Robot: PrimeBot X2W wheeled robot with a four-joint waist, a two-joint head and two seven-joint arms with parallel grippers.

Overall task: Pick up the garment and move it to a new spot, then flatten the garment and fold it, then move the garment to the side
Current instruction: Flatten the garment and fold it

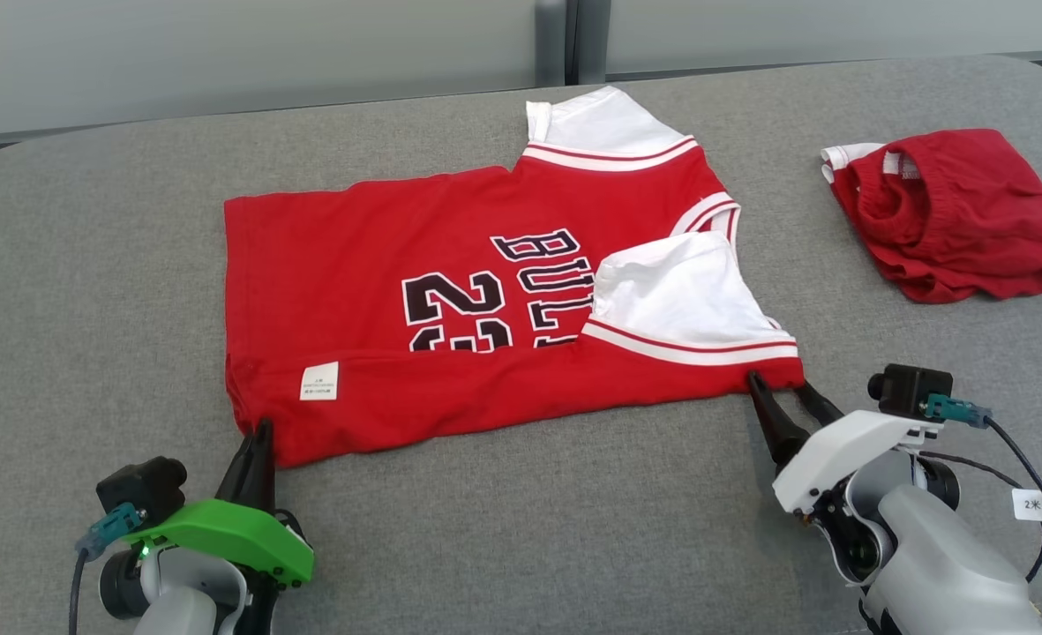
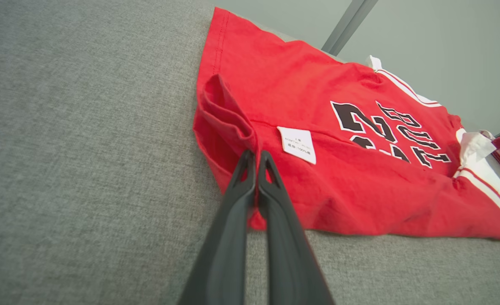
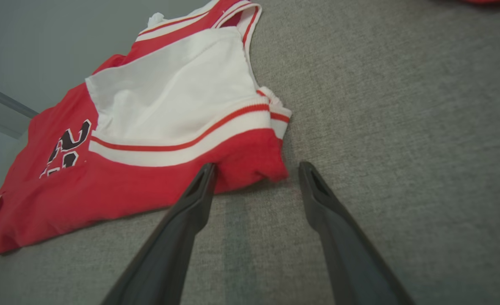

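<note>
**Pinching the jersey's near-left corner, right jaws wide at the near-right corner**

Lying across the middle of the grey fabric-covered bench (image 1: 88, 291), the red basketball jersey (image 1: 353, 256) has its hem toward the robot's left and its shoulders toward the right. Its far white sleeve (image 1: 600, 119) comes close to the bench's back edge, and the near white sleeve (image 1: 679, 291) is folded in over the chest. Bare bench lies wide open to the left of the hem and along the front between the two arms. A narrower strip separates the jersey from the crumpled red shorts (image 1: 953, 212) at the far right.

The chest carries the number "23" (image 1: 454, 304) and the letters "BUL" (image 1: 547, 260) in black with white outlines; the folded-over near side hides the rest. A white care label (image 2: 297, 144) sits on the turned-up near edge, its print too small to read. A cable tag (image 1: 1032, 505) by the right arm reads "2米".

The left gripper (image 2: 256, 154) has its jaws pressed together on a raised fold of red cloth at the jersey's near-left corner. The right gripper (image 3: 258, 167) has its jaws spread apart around the near-right corner: one finger touches the red edge, the other rests over bare bench just beside it, nothing clamped.
</note>
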